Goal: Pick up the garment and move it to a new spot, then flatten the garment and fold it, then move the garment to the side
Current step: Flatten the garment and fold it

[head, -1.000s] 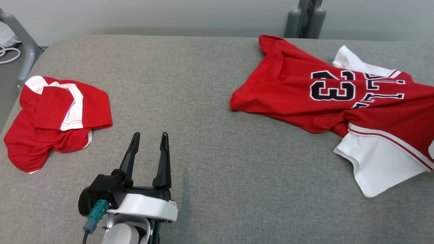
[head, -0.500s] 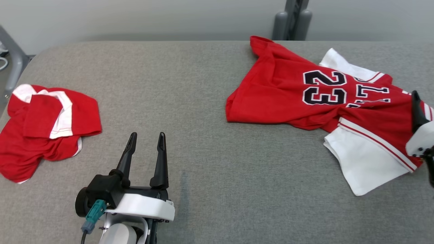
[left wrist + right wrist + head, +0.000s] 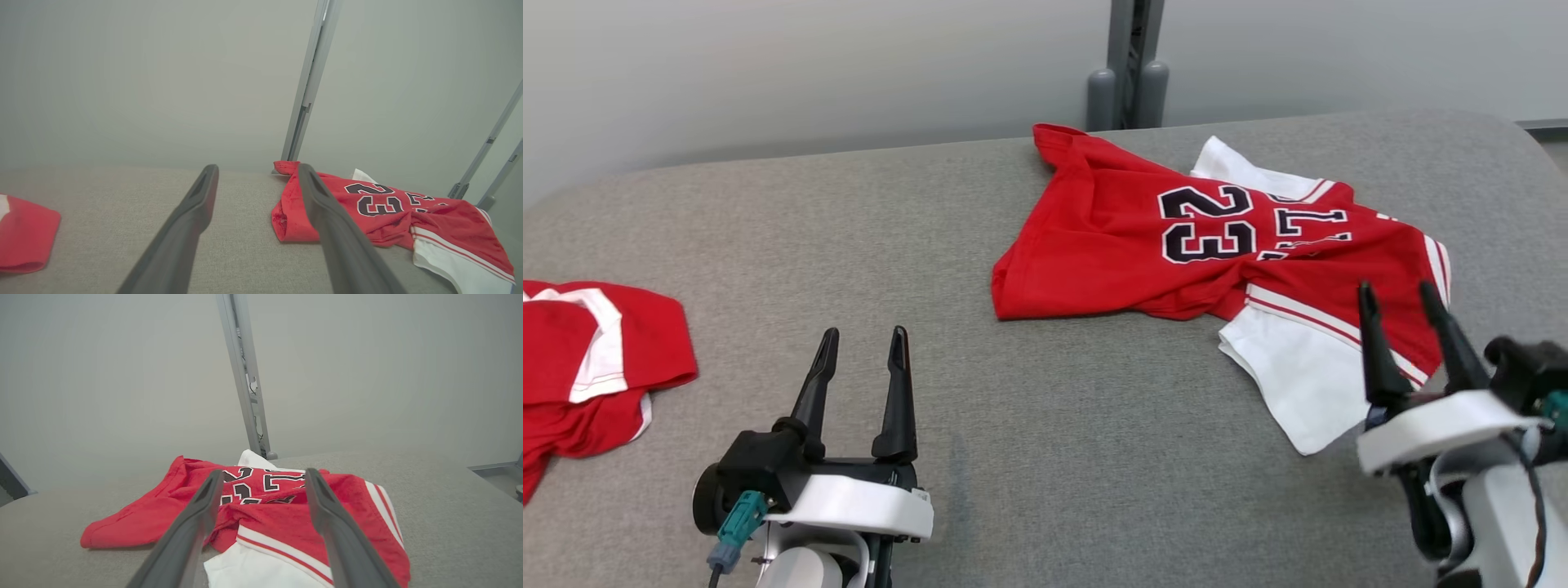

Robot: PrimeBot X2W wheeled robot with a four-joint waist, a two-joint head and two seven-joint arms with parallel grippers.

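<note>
Fingers of the left gripper (image 3: 864, 332) are spread apart; nothing is held or touched between them. The right gripper (image 3: 1395, 287) is opened about as wide and is empty, its tips seen before the near edge of the red jersey (image 3: 1111, 253); contact cannot be judged. The jersey is laid crumpled at the far right of the grey table (image 3: 1045, 425), one corner at the far edge. Wide bare room is left between it and a second red garment (image 3: 596, 351) at the left.
</note>
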